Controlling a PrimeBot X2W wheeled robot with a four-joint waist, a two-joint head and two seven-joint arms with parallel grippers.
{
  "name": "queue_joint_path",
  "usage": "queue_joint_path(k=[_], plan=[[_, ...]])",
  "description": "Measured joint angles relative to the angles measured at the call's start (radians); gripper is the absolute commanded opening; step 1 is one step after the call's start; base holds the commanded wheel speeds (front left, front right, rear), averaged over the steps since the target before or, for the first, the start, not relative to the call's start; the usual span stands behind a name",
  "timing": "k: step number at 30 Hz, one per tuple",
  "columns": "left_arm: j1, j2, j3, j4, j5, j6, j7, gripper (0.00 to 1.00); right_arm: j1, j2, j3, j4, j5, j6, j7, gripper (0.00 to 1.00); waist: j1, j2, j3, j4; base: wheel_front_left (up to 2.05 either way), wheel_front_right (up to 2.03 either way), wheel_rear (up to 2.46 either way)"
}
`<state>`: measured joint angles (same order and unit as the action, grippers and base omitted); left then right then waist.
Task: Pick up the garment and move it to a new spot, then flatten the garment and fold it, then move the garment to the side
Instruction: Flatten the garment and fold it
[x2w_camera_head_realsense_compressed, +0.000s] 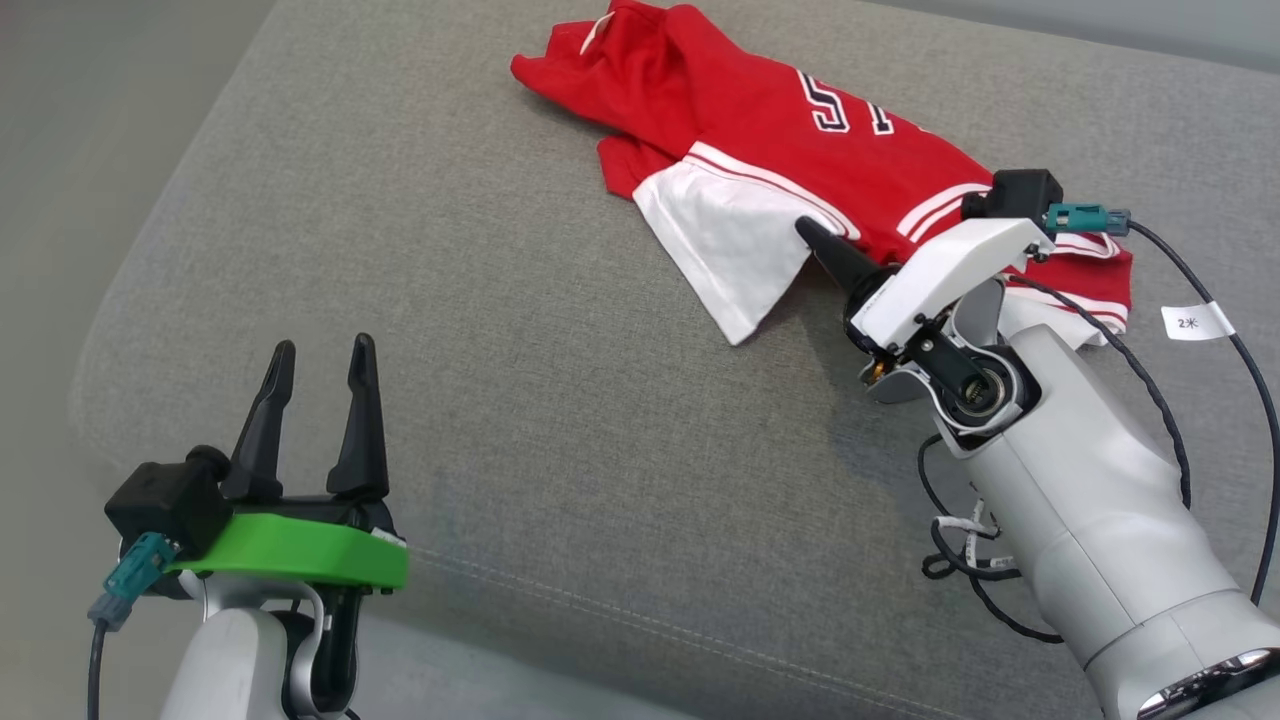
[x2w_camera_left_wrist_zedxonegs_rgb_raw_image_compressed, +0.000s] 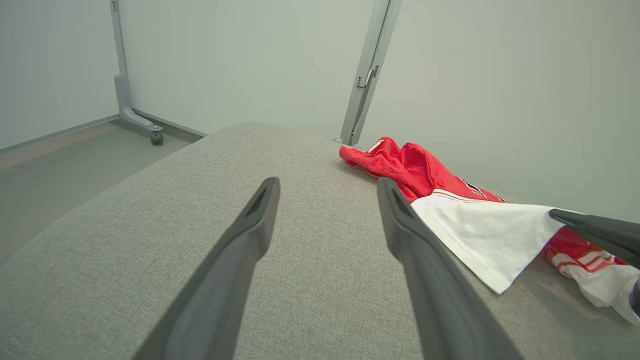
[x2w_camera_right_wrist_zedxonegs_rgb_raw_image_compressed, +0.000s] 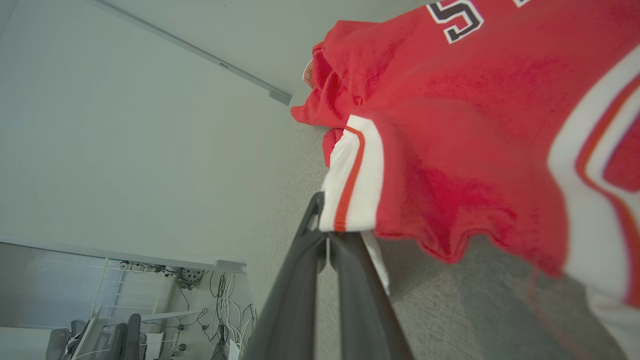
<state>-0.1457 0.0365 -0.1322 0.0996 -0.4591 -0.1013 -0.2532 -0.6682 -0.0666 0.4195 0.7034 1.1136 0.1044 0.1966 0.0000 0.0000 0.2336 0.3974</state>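
A grey woven cushion (x2w_camera_head_realsense_compressed: 560, 420) with a stitched seam sits before plain pale walls (x2w_camera_left_wrist_zedxonegs_rgb_raw_image_compressed: 240, 60), a castered grey metal stand (x2w_camera_left_wrist_zedxonegs_rgb_raw_image_compressed: 125, 95) on the smooth floor (x2w_camera_left_wrist_zedxonegs_rgb_raw_image_compressed: 65, 165) (evenly lit), with window blinds (x2w_camera_right_wrist_zedxonegs_rgb_raw_image_compressed: 45, 295) and tangled cables (x2w_camera_right_wrist_zedxonegs_rgb_raw_image_compressed: 220, 305) farther off.

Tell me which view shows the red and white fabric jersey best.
Head view: the red and white fabric jersey shows nearly whole on the grey cushion. Left wrist view shows it side-on; right wrist view, a close part pinched by the right gripper.

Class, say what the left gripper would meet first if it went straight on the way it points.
Probably the pale wall beyond the grey cushion; the left gripper aims left of the red shirt, though its height is unclear.
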Motion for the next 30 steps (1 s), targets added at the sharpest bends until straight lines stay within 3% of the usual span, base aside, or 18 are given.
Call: queue_joint_path(k=[13, 21, 30], plan=[[0.003, 0.0, 0.02, 0.011, 0.051, -0.008, 0.0, 1.0, 0.006, 0.001, -0.041, -0.188, 0.051, 0.019, -0.142, 0.0, 0.0, 0.0, -0.054, -0.132, 0.0, 0.0, 0.0], [0.022, 0.004, 0.031, 0.024, 0.059, -0.009, 0.0, 1.0, 0.112, -0.009, -0.01, -0.352, 0.114, 0.018, -0.134, 0.0, 0.0, 0.0, -0.091, -0.233, 0.0, 0.0, 0.0], [0.045, 0.017, 0.046, 0.038, 0.067, -0.01, 0.0, 1.0, 0.303, -0.121, 0.007, -0.491, 0.189, 0.018, -0.081, 0.0, 0.0, 0.0001, -0.125, -0.351, 0.0, 0.0, 0.0]])
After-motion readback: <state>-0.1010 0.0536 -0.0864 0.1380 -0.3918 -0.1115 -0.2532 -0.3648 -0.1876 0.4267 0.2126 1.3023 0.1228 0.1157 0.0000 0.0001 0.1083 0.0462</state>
